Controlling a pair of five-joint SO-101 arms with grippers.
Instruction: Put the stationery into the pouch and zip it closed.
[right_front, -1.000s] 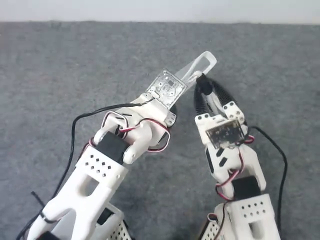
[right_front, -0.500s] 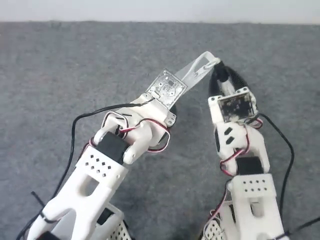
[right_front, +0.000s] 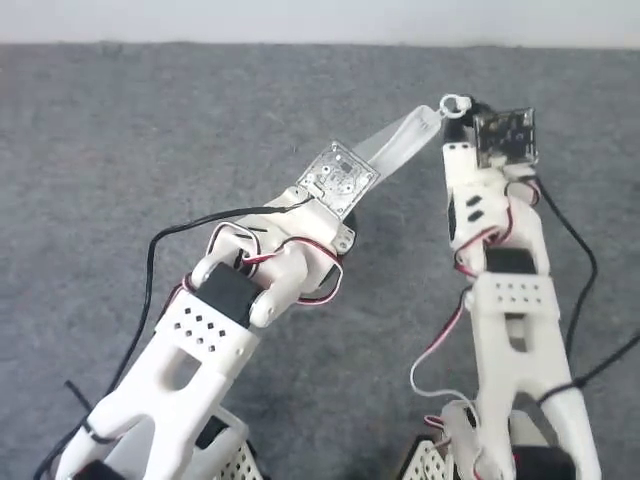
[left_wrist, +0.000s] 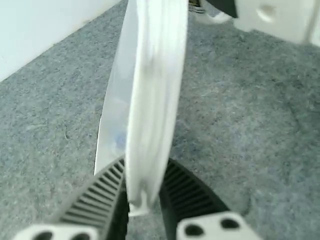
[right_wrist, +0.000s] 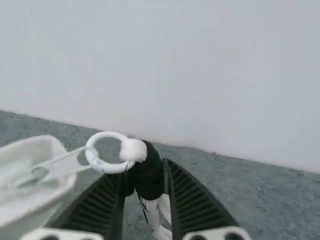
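The clear pouch (right_front: 400, 138) hangs above the grey mat, stretched between both arms. My left gripper (right_front: 352, 172) is shut on its near end, and in the left wrist view the pouch (left_wrist: 152, 90) stands edge-on, rising from between the fingers (left_wrist: 107, 197). My right gripper (right_front: 462, 112) is at the pouch's far end, near the wall. It is shut on the black zipper pull (right_wrist: 147, 172), which carries a white ring (right_wrist: 107, 152) linked to the slider on the pouch end (right_wrist: 30, 170). What is inside the pouch cannot be made out.
The grey mat (right_front: 120, 130) spreads out on all sides, with a white wall (right_wrist: 200, 60) along its far edge. A black cable (right_front: 150, 270) loops beside the left arm, and another cable (right_front: 580, 290) trails off the right arm.
My right gripper has travelled along the pouch's top edge toward the wall, taking the zipper pull to the far end. The pouch is about as long as before. The left arm has held still.
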